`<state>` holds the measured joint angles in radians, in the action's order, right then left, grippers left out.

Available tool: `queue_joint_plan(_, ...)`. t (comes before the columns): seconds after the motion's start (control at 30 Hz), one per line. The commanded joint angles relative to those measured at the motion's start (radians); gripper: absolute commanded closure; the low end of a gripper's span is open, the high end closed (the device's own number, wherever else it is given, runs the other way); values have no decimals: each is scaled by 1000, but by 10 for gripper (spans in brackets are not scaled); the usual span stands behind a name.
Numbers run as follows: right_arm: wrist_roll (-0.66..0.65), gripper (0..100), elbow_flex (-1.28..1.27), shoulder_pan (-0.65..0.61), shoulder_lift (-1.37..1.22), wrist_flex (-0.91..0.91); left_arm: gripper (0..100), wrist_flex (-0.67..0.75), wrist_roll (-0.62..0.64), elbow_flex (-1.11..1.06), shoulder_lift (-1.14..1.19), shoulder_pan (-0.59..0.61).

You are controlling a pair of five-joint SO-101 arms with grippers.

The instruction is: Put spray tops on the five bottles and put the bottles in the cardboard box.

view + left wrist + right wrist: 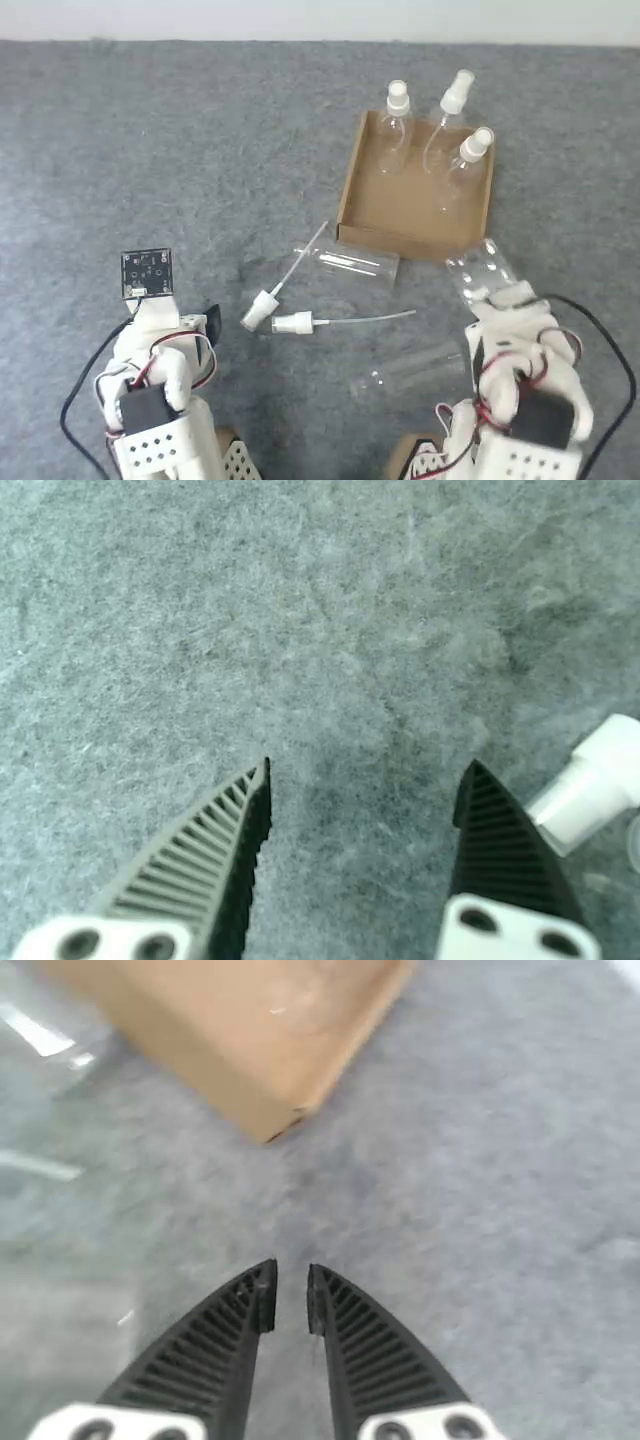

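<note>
Grey carpet (150,150) covers the whole table. At the far side, a little right of centre, lies a flat cardboard box (400,212), and three bottles stand upright inside it with the white spray tops already on: one (393,128) at the far left corner, one (447,120) beside it, one (466,165) nearer to the right wall.

Two clear bottles without tops lie on their sides on the carpet. One (352,265) lies just in front of the box, the other (412,370) lies near the right arm. Between the arms lie two loose spray tops, each with a long thin tube: one (262,306) points toward the box, and the second (294,323) is just beside it with its tube going to the right.

The left gripper (368,770) is low over bare carpet with its fingers wide apart and nothing between them; a spray top is near it. The right gripper (291,1268) is over the carpet near the box corner, with its fingers almost together, only a thin gap, and nothing in it.
</note>
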<state>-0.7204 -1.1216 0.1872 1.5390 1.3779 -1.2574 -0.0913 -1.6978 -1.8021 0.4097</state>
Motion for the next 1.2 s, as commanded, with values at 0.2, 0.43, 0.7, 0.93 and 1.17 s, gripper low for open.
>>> queue_joint_plan(0.2,-31,915,468,-461,-555,364,731,-5,9,13,-18,3)
queue_joint_plan(0.43,-15,805,400,-868,-595,409,731,-5,9,13,-18,3)
queue_joint_plan(0.7,-49,708,316,-983,-596,377,731,-5,9,13,-18,5)
queue_joint_plan(0.93,-109,709,239,-983,-642,314,731,-5,9,13,-18,5)
queue_joint_plan(1.17,-101,709,212,-983,-848,157,731,-5,9,13,-18,5)
